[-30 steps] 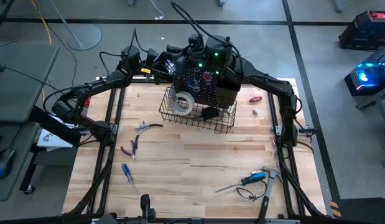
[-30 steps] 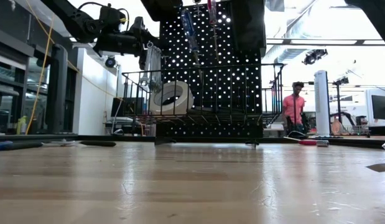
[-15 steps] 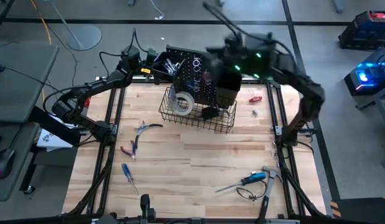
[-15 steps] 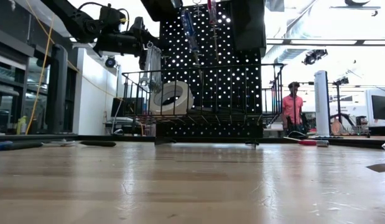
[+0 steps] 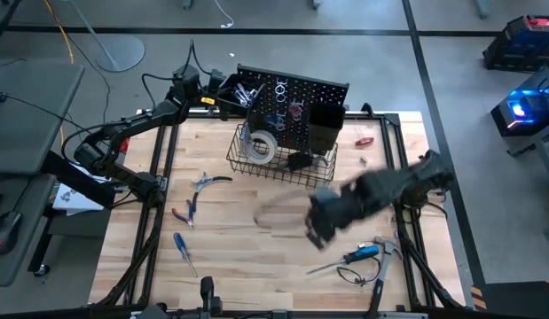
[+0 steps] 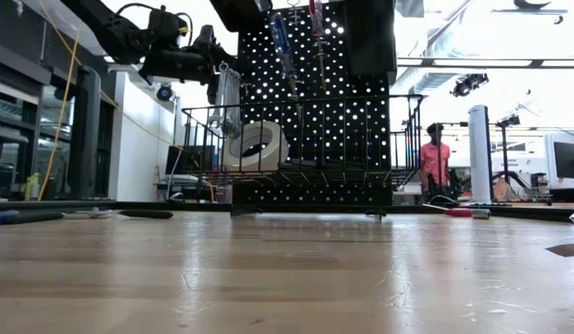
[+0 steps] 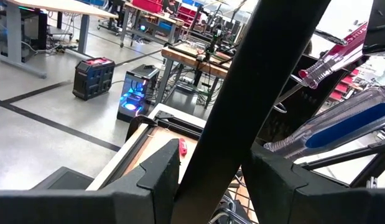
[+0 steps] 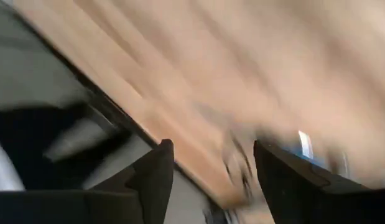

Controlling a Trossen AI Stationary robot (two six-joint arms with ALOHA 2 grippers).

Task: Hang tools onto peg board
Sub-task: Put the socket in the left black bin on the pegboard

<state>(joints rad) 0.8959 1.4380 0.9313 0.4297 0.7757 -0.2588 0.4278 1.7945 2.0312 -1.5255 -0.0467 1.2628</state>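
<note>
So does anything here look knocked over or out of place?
The peg board sits skewed to the table's edges, held at one side by the left gripper. A red-handled screwdriver lies alone beside it. Nothing looks spilled or broken.

Wood table w/ pliers, blue screwdriver

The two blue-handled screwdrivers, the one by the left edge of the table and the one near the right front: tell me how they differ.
The left screwdriver lies alone, pointing roughly along the table's depth; the right screwdriver lies nearly crosswise. The left one looks shorter and slimmer; the right one has a bulkier handle and lies close to a hammer. The right gripper is above the table near the right one; no gripper is near the left one. Both lie flat on the table, not yet hung.
</note>
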